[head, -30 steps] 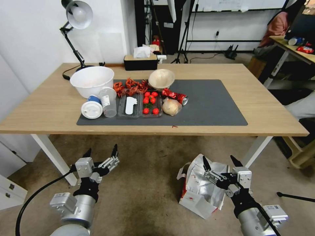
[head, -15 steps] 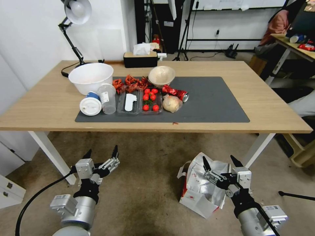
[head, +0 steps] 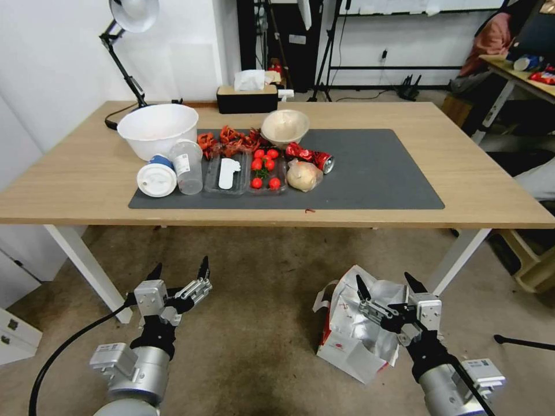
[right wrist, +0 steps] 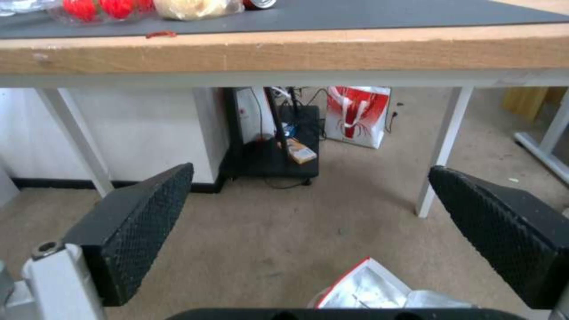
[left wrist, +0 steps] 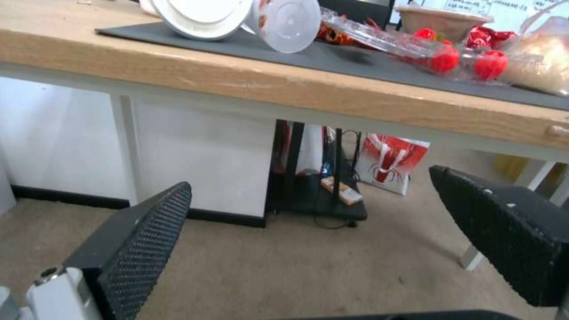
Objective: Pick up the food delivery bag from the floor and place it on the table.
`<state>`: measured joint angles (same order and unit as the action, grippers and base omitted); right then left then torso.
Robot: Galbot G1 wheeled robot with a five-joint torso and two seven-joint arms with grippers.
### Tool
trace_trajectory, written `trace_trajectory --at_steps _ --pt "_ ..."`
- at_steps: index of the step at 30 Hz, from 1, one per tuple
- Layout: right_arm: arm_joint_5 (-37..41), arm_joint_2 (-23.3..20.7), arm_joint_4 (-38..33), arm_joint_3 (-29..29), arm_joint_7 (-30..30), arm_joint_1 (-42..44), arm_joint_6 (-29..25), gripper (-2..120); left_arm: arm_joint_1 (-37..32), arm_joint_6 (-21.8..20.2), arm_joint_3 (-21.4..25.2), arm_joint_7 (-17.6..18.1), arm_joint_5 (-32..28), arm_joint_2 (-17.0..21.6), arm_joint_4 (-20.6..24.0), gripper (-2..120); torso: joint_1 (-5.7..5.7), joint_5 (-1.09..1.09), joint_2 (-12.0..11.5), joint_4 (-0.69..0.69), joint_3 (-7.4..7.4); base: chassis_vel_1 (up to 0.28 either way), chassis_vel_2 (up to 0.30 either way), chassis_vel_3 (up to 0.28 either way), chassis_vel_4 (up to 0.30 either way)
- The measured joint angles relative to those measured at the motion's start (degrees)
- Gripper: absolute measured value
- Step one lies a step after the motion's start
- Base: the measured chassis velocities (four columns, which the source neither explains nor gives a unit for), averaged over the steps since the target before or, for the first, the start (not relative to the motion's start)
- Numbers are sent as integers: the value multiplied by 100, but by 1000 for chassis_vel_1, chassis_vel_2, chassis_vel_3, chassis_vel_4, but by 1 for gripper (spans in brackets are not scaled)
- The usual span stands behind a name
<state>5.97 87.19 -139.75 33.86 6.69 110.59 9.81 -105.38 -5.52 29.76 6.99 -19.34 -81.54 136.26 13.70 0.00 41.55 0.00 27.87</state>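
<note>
Food delivery bag [head: 352,335] on floor [head: 260,323], below right gripper [head: 386,289], nearer than left gripper [head: 179,270]; both claws spread, empty.

Head camera has shifted across the interval: the table [head: 87,190] and everything on it now sit higher in the head view, and more floor [head: 260,271] shows in front of the near table edge. The food delivery bag [head: 352,335] also appears marginally higher. No object has been displaced relative to another. Both arms as before.
</note>
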Motion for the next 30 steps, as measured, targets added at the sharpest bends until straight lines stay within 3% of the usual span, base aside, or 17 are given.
trace_trajectory --at_steps 30 --pt "-47 37 -11 5 -10 44 -17 100 5 22 -21 -20 -5 31 -10 100 -305 0 -766 0 -461 0 0 0 0"
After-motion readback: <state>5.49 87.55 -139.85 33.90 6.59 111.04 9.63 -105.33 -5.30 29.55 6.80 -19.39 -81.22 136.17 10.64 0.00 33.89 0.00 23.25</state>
